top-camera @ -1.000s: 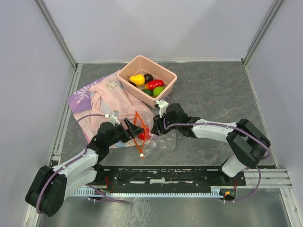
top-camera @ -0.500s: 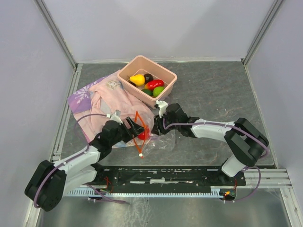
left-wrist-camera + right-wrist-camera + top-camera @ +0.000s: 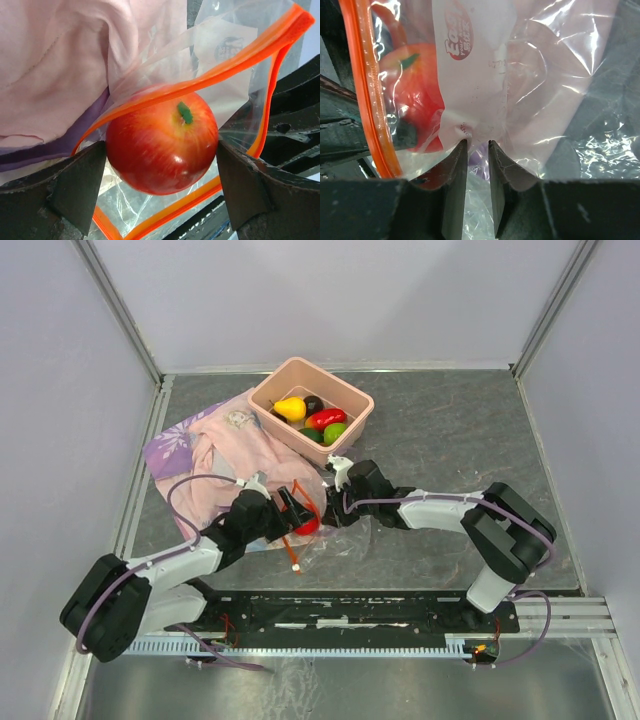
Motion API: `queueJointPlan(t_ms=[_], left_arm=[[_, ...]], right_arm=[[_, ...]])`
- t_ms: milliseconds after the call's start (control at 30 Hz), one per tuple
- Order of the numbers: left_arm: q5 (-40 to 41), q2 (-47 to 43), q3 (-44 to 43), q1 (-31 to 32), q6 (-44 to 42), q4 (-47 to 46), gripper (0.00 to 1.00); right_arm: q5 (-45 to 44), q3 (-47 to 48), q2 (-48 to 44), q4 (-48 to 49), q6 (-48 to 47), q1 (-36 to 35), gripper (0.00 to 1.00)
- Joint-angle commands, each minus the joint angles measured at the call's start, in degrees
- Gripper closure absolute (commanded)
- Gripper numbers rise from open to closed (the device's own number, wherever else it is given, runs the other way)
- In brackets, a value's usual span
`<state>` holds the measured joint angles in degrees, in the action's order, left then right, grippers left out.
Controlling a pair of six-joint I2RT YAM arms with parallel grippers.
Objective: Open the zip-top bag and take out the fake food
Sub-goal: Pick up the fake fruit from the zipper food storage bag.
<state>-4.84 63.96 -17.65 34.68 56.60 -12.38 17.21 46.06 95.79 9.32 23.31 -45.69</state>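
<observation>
The zip-top bag (image 3: 340, 535) lies in front of the arms, its orange zip strip (image 3: 240, 60) gaping. A red apple (image 3: 162, 142), one piece of the fake food, sits just inside the mouth. My left gripper (image 3: 161, 160) is open and straddles the apple, one finger close on each side. From the other side, my right gripper (image 3: 478, 144) has its jaws narrowed to a thin gap with a fold of the bag's film (image 3: 545, 60) between them. In that view the apple (image 3: 420, 75) shows through the plastic. From above, both grippers (image 3: 297, 508) (image 3: 333, 505) meet at the bag.
A salmon-pink tub (image 3: 300, 362) behind the bag holds a yellow pear (image 3: 291, 407), a red pepper (image 3: 326, 418) and green and dark pieces. A pink-and-purple cloth (image 3: 215, 445) lies to the left, under the bag's edge. The white slider (image 3: 297, 567) hangs toward the front rail.
My left gripper has hardly moved at the bag mouth, where it straddles the apple. The right jaws have narrowed on the film. The raised zip strip has sunk lower.
</observation>
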Motion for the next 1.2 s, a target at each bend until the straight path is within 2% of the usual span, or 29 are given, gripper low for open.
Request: queueJointPlan(t_ms=[0,267,433,600,967,1167], left_arm=[[3.5,1.8,-2.9,0.4,-3.9,-0.5,0.05],[3.3,5.5,-3.9,0.5,-5.1,-1.2,0.09],[4.2,1.8,-3.8,0.5,-5.8,1.1,0.27],[5.7,-4.3,-4.0,0.5,-7.1,6.4,0.40],[6.2,-13.9,-6.0,0.4,-9.5,16.4,0.44],[5.0,-18.0,-8.5,0.3,-9.8,18.4,0.45]], right_arm=[[0.9,2.8,0.7,1.5,0.5,0.1,0.70],[1.0,2.5,1.0,1.8,0.8,0.4,0.71],[0.0,0.2,-1.2,1.4,1.2,2.3,0.70],[-0.2,-1.6,-3.0,0.3,0.6,5.6,0.70],[-0.5,-4.7,-4.6,-0.6,-0.3,8.9,0.69],[1.0,-6.6,-8.2,-0.3,-1.3,9.5,0.67]])
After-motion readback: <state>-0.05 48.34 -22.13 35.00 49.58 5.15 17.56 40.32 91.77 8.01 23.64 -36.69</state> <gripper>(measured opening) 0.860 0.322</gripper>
